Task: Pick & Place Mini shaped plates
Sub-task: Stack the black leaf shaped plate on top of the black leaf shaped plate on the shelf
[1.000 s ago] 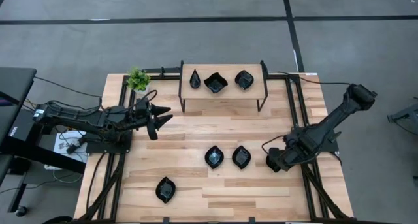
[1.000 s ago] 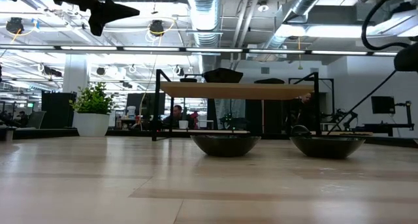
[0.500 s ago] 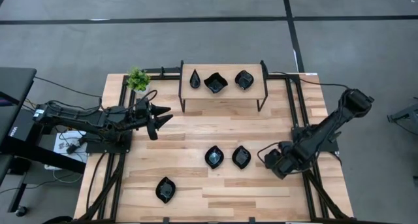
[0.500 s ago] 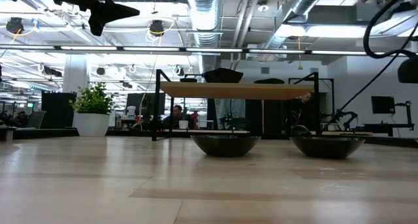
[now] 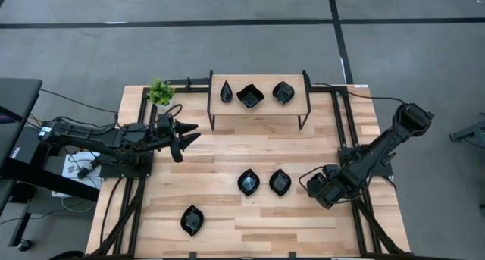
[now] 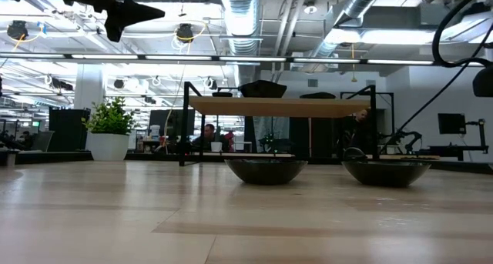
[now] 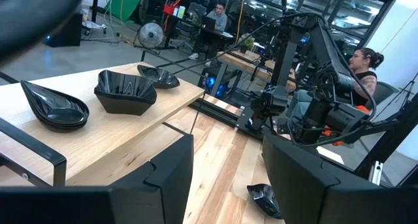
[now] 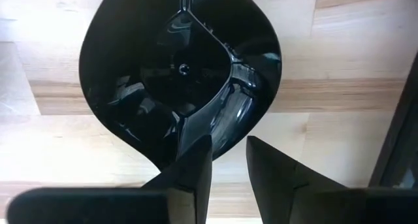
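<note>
The right arm has drawn back since a second ago: its elbow has swung lower and its gripper (image 5: 309, 182) has slid a little away from the raised shelf (image 5: 258, 106), toward the near edge of the tabletop (image 5: 227, 150). It now sits just beside the leaf-shaped plate (image 5: 280, 182) that lies farthest from the plant (image 5: 160, 92). In the right wrist view its jaws stand partly open, with the pointed tip of a glossy black plate (image 8: 179, 74) behind the left finger; they do not pinch it.

Nothing else has shifted. The left gripper (image 5: 189, 134) hangs above the tabletop, just off the shelf's plant-side end, its jaws partly open and empty.

Three plates sit on the shelf: a teardrop (image 5: 226, 92) nearest the plant, a wavy-edged square (image 5: 250, 96) in the middle, and a leaf shape (image 5: 283, 92) at the far end. Below the shelf on the tabletop lie two leaf plates side by side and a lone plate (image 5: 192, 219) nearer the front edge, besides the one at the right gripper.
</note>
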Robot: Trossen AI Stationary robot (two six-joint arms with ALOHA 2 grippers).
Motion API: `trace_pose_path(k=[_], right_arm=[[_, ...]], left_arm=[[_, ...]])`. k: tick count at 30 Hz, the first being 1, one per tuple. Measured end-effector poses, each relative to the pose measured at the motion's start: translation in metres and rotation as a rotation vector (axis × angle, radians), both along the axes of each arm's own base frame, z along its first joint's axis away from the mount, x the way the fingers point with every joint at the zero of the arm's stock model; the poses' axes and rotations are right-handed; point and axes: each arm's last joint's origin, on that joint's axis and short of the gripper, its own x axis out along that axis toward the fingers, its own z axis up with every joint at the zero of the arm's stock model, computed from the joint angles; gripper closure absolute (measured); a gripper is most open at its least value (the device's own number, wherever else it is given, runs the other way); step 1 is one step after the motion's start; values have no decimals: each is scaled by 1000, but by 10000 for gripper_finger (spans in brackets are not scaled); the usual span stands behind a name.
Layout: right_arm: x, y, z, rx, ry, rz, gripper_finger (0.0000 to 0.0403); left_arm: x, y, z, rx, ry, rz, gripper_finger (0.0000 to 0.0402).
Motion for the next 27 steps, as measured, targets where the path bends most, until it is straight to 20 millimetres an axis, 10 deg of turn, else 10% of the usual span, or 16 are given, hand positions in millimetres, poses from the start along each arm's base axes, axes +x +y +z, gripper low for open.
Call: trace_pose_path(k=[27], right_arm=[[2, -10, -17, -97, -115, -35, 312]], left_arm=[[0, 0, 1, -2, -10, 0, 216]])
